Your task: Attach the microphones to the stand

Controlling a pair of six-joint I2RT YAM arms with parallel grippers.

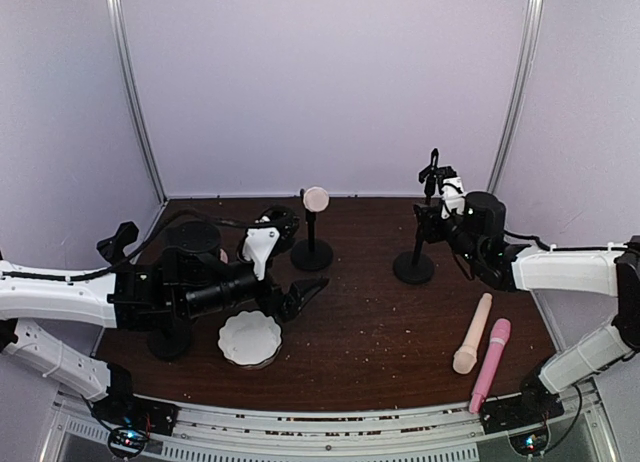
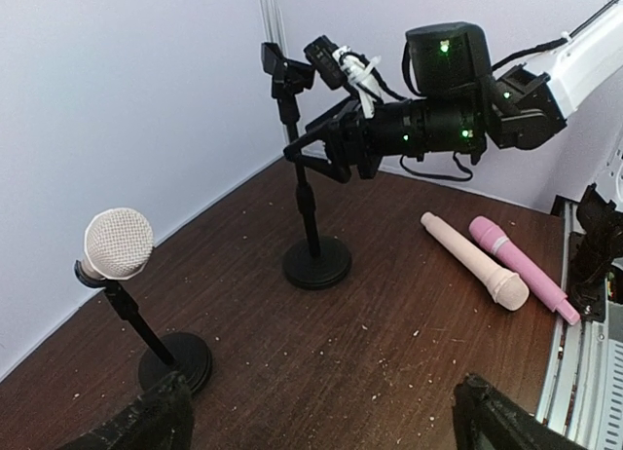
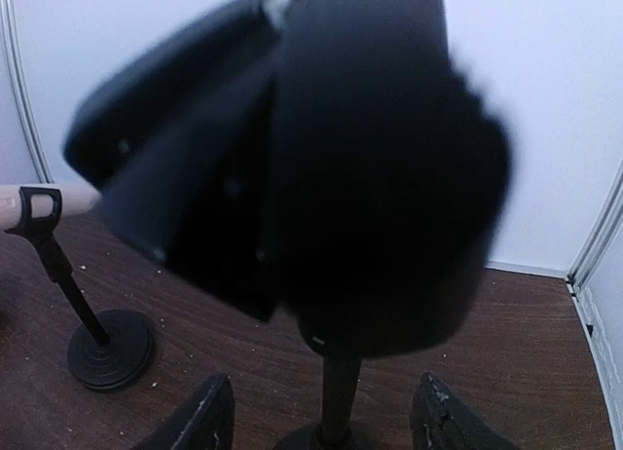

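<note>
One cream microphone (image 1: 316, 198) sits clipped in the left black stand (image 1: 312, 254); it also shows in the left wrist view (image 2: 118, 243) and at the left edge of the right wrist view (image 3: 24, 206). A second cream microphone (image 1: 473, 333) and the pink microphone (image 1: 491, 363) lie side by side on the table at the right, also seen in the left wrist view as cream (image 2: 476, 260) and pink (image 2: 521, 266). The right stand (image 1: 414, 267) has an empty clip (image 3: 311, 168). My right gripper (image 3: 321, 421) is open, its jaws either side of that stand's post. My left gripper (image 2: 321, 432) is open and empty, high over the table.
A white scalloped bowl (image 1: 250, 339) sits near the front left beside my left gripper (image 1: 300, 300). Another black round base (image 1: 170, 342) stands at the left, partly hidden by the left arm. Pale walls enclose the dark wooden table (image 1: 380, 322).
</note>
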